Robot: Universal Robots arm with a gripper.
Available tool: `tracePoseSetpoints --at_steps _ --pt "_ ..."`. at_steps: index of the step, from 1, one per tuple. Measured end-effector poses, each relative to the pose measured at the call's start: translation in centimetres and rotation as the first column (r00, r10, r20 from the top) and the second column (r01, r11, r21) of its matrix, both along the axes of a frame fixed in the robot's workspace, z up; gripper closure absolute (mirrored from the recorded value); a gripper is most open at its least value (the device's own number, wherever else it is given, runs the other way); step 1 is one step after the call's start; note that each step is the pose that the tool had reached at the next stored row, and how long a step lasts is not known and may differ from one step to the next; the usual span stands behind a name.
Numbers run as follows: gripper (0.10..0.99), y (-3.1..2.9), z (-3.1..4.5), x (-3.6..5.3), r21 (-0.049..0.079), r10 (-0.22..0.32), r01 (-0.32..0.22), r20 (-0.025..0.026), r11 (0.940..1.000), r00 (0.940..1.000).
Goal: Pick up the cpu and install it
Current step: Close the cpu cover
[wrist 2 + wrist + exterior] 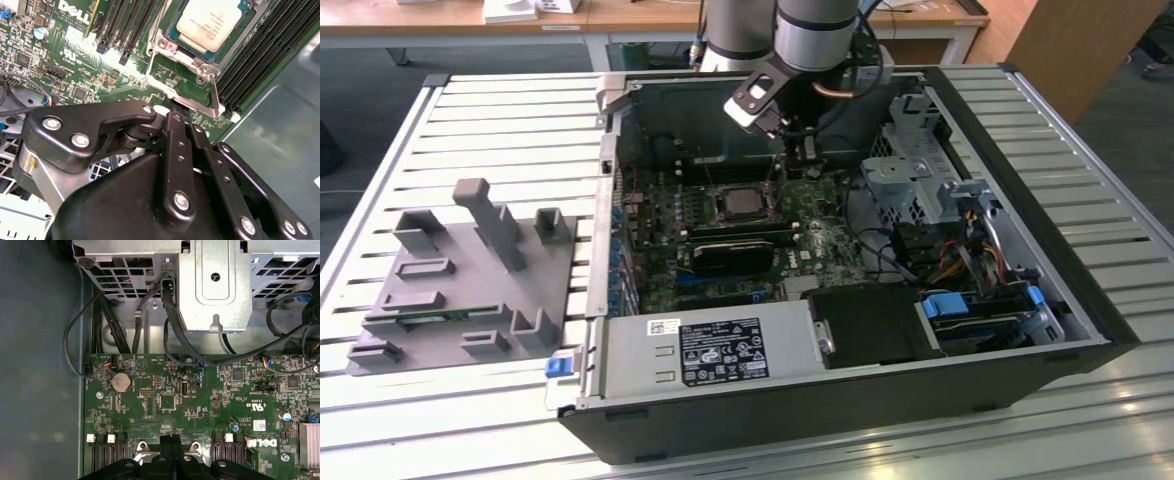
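Cpu [210,22] sits flat in socket [162,47], silver top up, metal frame round it, on mobo [165,405] inside open PC case [1067,330] on table [494,120]. Gripper [175,112] clenched, fingers pressed together, nothing seen between them. Tips low over mobo just beside socket edge, apart from cpu; contact w/ frame can't tell. In exterior view, arm reaches down into case, gripper a bit toward the exterior view's right of cpu. RAM slots [260,55] run alongside socket. Drive cage [215,285] w/ black cables beyond mobo edge. Grey fixture [467,270] on table at exterior view's left of case.
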State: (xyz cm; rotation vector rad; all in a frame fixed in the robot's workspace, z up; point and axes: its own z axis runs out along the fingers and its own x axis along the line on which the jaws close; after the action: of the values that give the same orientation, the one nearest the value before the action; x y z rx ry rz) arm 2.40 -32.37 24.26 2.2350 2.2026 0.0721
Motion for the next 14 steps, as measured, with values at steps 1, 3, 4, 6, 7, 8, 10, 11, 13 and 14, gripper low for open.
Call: tracePoseSetpoints --at_steps 1,3,4,6,7,8,10,11,13,14 --pt "0.980 0.00 0.00 -0.04 0.000 0.000 0.000 0.0000 1.0000 1.0000" --pt "0.980 0.00 0.00 -0.13 0.000 0.000 0.000 0.0000 1.0000 1.0000" --pt "0.980 0.00 0.00 -0.17 0.000 0.000 0.000 0.0000 1.0000 1.0000" --pt "0.980 0.00 0.00 -0.23 0.000 0.000 0.000 0.0000 1.0000 1.0000" --pt "0.980 0.00 0.00 -0.28 0.000 0.000 0.000 0.0000 1.0000 1.0000" --pt "0.980 0.00 -0.01 -0.33 0.000 0.000 0.000 0.0000 1.0000 1.0000" --pt "0.980 0.00 -0.01 -0.40 0.000 0.000 0.000 0.0000 1.0000 1.0000" --pt "0.980 0.00 -0.01 -0.42 0.000 0.000 0.000 0.0000 1.0000 1.0000" --pt "0.980 0.00 -0.01 -0.45 0.000 0.000 0.000 0.0000 1.0000 1.0000" --pt "0.980 0.00 -0.01 -0.46 0.000 0.000 0.000 0.0000 1.0000 1.0000"
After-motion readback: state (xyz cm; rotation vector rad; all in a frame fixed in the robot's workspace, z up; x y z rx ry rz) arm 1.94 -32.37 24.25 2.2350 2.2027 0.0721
